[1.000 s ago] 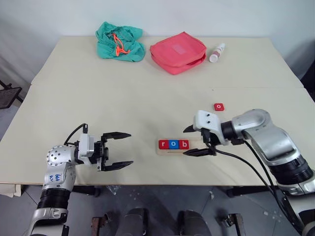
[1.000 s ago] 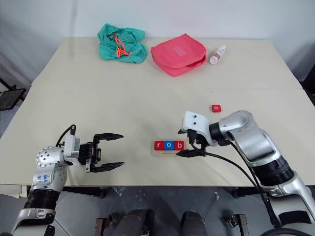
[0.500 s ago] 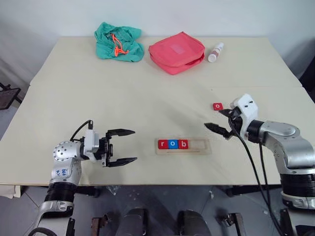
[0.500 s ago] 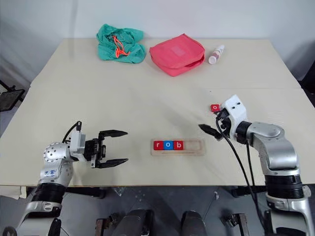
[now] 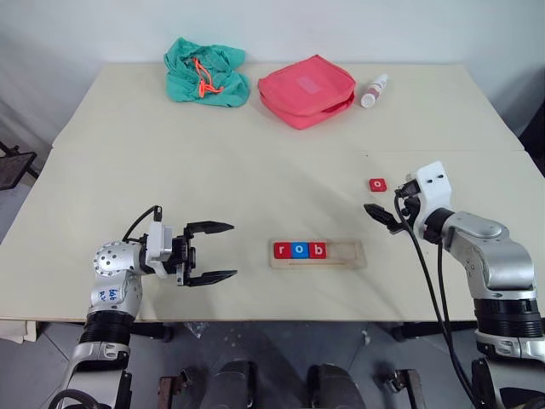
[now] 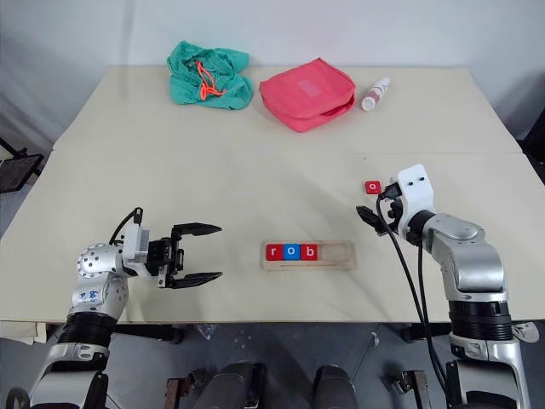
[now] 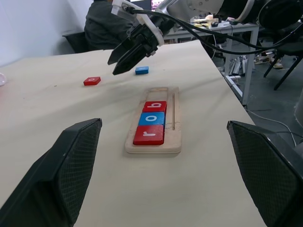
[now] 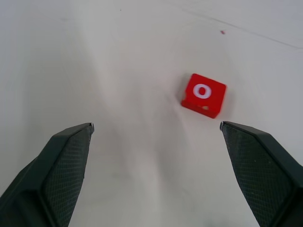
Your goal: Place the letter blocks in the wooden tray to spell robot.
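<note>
The wooden tray [image 5: 346, 254] lies near the table's front edge, with a red r [image 5: 282, 250], a blue o [image 5: 299, 250] and a red b [image 5: 318, 250] filling its left half. A loose red o block [image 5: 377, 184] lies beyond the tray's right end. My right gripper [image 5: 387, 203] hovers just short of it, open and empty; the right wrist view shows that block [image 8: 203, 94] ahead between the fingers. A blue block [image 7: 141, 70] lies on the table by the right gripper; its letter is unreadable. Left of the tray, my left gripper [image 5: 232, 250] stands open and empty, pointing at it.
At the table's far edge lie a green cloth bag [image 5: 207, 72], a red zippered pouch [image 5: 306, 89] and a small white bottle [image 5: 375, 89]. A seated person [image 7: 106, 28] is in the background of the left wrist view.
My right gripper has left the tray's right end, swung right and away, and turned to point at the loose red o. The left gripper has barely moved.
</note>
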You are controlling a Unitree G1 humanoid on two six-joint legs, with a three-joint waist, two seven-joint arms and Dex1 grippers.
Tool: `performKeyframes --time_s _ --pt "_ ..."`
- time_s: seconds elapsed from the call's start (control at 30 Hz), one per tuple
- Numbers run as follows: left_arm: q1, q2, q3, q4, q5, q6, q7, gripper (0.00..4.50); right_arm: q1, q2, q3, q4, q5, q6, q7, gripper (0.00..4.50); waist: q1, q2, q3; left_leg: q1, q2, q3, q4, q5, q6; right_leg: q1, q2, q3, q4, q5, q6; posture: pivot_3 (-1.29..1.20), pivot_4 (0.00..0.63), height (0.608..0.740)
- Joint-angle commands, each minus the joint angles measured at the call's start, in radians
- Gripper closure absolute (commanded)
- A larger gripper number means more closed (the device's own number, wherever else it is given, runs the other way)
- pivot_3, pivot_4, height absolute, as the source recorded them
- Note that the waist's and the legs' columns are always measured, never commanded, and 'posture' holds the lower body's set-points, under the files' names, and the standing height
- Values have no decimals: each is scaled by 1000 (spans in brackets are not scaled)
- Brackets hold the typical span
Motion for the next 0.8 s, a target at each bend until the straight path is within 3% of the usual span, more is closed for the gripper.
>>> performKeyframes --time_s 0.03,0.6,0.8 --pt "-9 8 9 -11 -3 -14 -7 0 -7 -4 -27 -15 17 3 -14 38 0 0 0 0 0 0 0 0 0 0 0 0 0 0 0 0 150 740" --pt "-17 11 8 -13 -1 -11 -10 0 -10 -15 -11 -32 25 24 -5 38 0 0 0 0 0 0 0 0 0 0 0 0 0 0 0 0 150 740" --pt "-21 13 9 -11 0 -13 -11 0 -97 12 -1 85 1 0 -52 38 -2 0 0 0 0 1 0 0 0 0 0 0 0 0 0 0 150 740"
